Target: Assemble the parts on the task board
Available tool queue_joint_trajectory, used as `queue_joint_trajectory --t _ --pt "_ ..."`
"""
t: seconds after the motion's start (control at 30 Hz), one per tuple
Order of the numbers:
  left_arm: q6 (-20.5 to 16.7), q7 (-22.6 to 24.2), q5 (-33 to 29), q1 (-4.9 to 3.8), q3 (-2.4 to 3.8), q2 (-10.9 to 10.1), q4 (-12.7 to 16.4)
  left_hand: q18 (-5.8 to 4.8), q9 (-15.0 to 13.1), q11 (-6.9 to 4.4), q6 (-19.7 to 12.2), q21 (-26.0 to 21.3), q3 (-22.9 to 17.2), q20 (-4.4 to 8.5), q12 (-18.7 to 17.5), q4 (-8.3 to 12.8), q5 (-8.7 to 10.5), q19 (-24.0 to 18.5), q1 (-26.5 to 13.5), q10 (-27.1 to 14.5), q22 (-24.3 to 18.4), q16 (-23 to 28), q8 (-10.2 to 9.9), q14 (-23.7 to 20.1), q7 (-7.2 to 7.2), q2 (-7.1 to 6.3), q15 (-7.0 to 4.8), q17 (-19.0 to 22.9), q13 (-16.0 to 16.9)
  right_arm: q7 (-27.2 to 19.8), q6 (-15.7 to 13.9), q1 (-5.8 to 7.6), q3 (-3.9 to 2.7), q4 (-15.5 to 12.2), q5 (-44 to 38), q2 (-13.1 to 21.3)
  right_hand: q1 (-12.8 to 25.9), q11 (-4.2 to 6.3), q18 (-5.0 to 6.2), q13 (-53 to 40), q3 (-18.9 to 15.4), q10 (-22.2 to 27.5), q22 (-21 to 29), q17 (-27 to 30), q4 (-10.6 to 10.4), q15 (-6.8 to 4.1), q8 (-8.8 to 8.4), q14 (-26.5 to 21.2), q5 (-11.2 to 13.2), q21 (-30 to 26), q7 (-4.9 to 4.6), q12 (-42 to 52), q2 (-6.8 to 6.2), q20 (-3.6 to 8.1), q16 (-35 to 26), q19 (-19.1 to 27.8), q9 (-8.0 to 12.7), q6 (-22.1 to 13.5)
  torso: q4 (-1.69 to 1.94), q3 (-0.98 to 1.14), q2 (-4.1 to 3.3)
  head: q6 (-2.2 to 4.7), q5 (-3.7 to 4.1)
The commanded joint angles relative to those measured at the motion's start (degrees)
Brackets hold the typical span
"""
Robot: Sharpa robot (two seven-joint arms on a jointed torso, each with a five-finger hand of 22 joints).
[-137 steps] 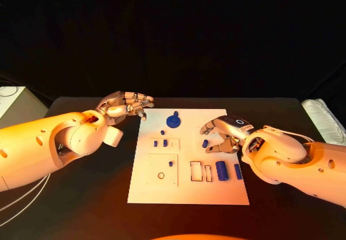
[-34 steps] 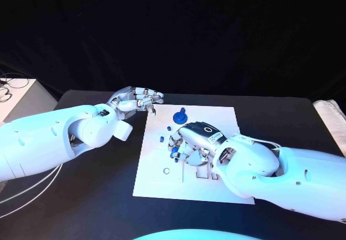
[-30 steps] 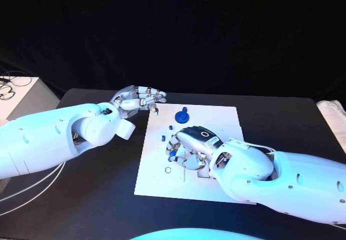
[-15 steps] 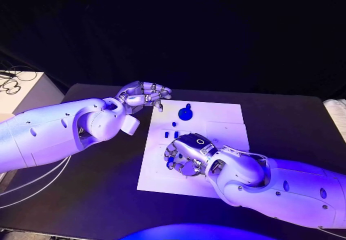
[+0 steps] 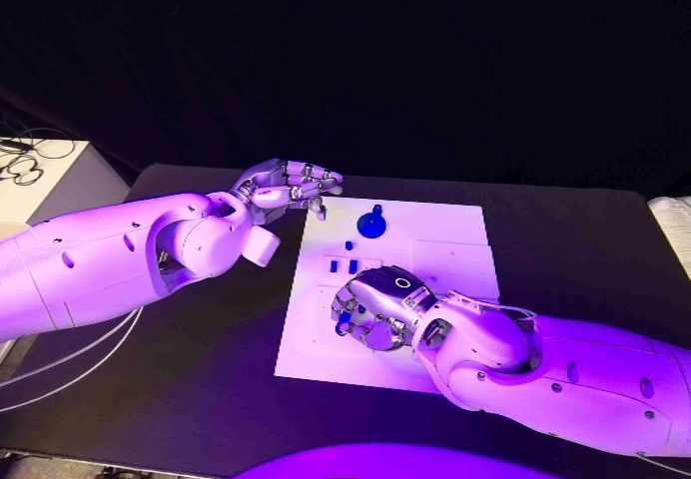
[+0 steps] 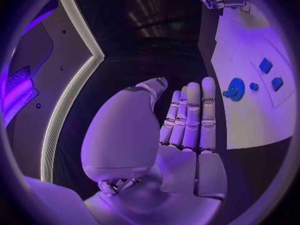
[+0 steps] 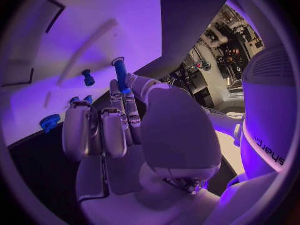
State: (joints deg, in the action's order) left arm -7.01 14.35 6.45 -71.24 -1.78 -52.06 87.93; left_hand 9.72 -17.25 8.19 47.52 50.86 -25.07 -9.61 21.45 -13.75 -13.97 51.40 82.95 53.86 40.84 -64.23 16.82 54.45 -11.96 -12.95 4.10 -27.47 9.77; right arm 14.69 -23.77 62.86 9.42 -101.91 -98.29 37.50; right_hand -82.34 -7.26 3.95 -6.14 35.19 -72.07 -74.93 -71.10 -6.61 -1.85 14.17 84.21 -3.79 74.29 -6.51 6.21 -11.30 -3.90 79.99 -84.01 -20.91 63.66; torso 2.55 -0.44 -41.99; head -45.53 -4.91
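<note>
The right arm (image 7: pixel 265 130) perhaps reads "sharpa".

The black table (image 5: pixel 576 230) stretches out on all sides of the left robot hand (image 5: pixel 289 187) and the right robot hand (image 5: pixel 377 307). Well out beyond the left robot hand, off the table's edge, stands a white cabinet (image 5: pixel 43 190) with dark cables (image 5: pixel 20 160) coiled on top. Far outward of the right robot hand lies a pale ribbed object (image 5: pixel 677 225), too cropped to identify.
</note>
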Motion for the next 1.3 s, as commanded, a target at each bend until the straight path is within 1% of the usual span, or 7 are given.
queue_joint_trajectory --t 0.03,0.23,0.43,0.7,0.87,1.03,1.3 --pt "0.6 0.3 -0.4 -0.02 0.04 0.0 0.0 0.80 0.1 0.19 -0.3 0.0 0.0 -0.27 0.4 -0.4 0.07 0.2 0.2 -0.4 -0.1 0.4 0.0 0.1 -0.06 0.58 0.30 -0.1 0.0 -0.5 1.4 -0.10 0.04 0.1 -0.9 0.1 0.0 4.95 -0.97 -0.3 4.0 -5.3 -8.1 -0.1 4.3 -0.38 0.19 2.0 -0.3 -0.1 -0.21 0.1 0.62 0.56 0.2 -2.7 -0.1 0.2 -0.01 -0.02 0.03 -0.01 -0.02" --pt "0.6 0.3 -0.4 -0.02 0.04 0.0 0.1 0.80 0.1 0.19 -0.3 0.0 0.0 -0.27 0.4 -0.4 0.07 0.2 0.2 -0.4 -0.1 0.4 0.0 0.1 -0.06 0.58 0.30 -0.1 0.0 -0.3 2.0 -0.10 0.05 0.2 -1.1 0.4 0.0 4.95 -0.98 -0.3 4.0 -5.3 -8.1 -0.2 4.4 -0.37 0.20 2.0 -0.3 0.0 -0.22 0.1 0.61 0.56 0.3 -2.7 -0.1 0.2 0.06 -0.01 -0.01 -0.07 0.02" --pt "0.6 0.3 -0.4 -0.03 0.04 -0.2 0.1 0.80 0.1 0.19 -0.3 0.0 0.0 -0.27 0.4 -0.4 0.07 0.2 0.2 -0.4 -0.1 0.4 0.0 0.1 -0.06 0.58 0.30 -0.1 0.0 0.1 2.2 -0.10 0.06 0.1 -1.7 0.6 0.1 4.94 -1.01 -0.3 4.0 -5.3 -8.2 -0.2 4.4 -0.37 0.21 2.0 -0.3 0.1 -0.22 0.1 0.62 0.55 0.3 -2.7 -0.1 0.2 0.02 -0.04 -0.02 -0.13 0.03" --pt "0.6 0.2 -0.4 -0.03 0.04 -0.2 0.1 0.80 0.1 0.19 -0.3 0.0 0.0 -0.27 0.4 -0.4 0.07 0.2 0.2 -0.4 -0.1 0.4 0.0 0.1 -0.06 0.58 0.30 -0.1 0.0 0.0 2.7 -0.10 0.06 -0.1 -1.8 0.7 0.1 4.94 -1.03 -0.4 4.1 -5.3 -8.2 -0.3 4.5 -0.36 0.23 2.0 -0.3 0.2 -0.22 0.1 0.61 0.55 0.3 -2.7 -0.1 0.2 0.04 0.00 0.00 -0.31 -0.05" --pt "0.6 0.2 -0.4 -0.03 0.04 -0.2 0.1 0.80 0.1 0.19 -0.3 0.0 0.0 -0.27 0.4 -0.4 0.07 0.2 0.2 -0.4 -0.1 0.4 0.0 0.1 -0.06 0.58 0.30 -0.1 0.0 0.2 2.9 -0.10 0.11 0.1 -2.1 0.3 0.2 4.94 -0.98 -0.4 4.1 -5.3 -8.1 -0.1 4.5 -0.35 0.25 2.0 -0.3 0.0 -0.23 0.0 0.59 0.55 0.2 -2.7 -0.2 0.2 -0.02 -0.03 0.01 -0.28 -0.01" --pt "0.6 0.2 -0.4 -0.03 0.04 -0.2 0.2 0.80 0.1 0.19 -0.3 0.0 0.0 -0.27 0.4 -0.4 0.07 0.2 0.2 -0.4 -0.1 0.4 0.0 0.1 -0.06 0.58 0.30 -0.1 0.0 0.8 3.1 -0.12 0.24 0.7 -3.2 -0.4 1.0 4.81 -0.93 -0.4 4.1 -4.9 -8.0 0.1 4.9 -0.26 0.24 1.9 -0.3 -0.3 -0.35 -0.3 0.41 0.48 0.1 -2.6 -0.3 0.0 0.02 -0.02 -0.01 -0.30 0.10" --pt "0.6 0.2 -0.4 -0.03 0.04 -0.3 0.3 0.80 0.1 0.19 -0.3 0.0 0.0 -0.27 0.4 -0.4 0.07 0.2 0.2 -0.4 -0.1 0.4 0.0 0.1 -0.06 0.58 0.30 -0.1 0.0 0.6 3.6 -0.34 0.53 1.3 -4.4 -1.4 4.3 4.65 -0.93 -0.6 1.8 -3.9 -8.1 -0.1 5.0 -0.04 -0.15 1.9 -0.1 -0.4 -0.27 -1.5 -1.23 0.22 0.2 -2.5 -0.5 -1.0 0.08 -0.05 -0.07 -0.44 0.15"
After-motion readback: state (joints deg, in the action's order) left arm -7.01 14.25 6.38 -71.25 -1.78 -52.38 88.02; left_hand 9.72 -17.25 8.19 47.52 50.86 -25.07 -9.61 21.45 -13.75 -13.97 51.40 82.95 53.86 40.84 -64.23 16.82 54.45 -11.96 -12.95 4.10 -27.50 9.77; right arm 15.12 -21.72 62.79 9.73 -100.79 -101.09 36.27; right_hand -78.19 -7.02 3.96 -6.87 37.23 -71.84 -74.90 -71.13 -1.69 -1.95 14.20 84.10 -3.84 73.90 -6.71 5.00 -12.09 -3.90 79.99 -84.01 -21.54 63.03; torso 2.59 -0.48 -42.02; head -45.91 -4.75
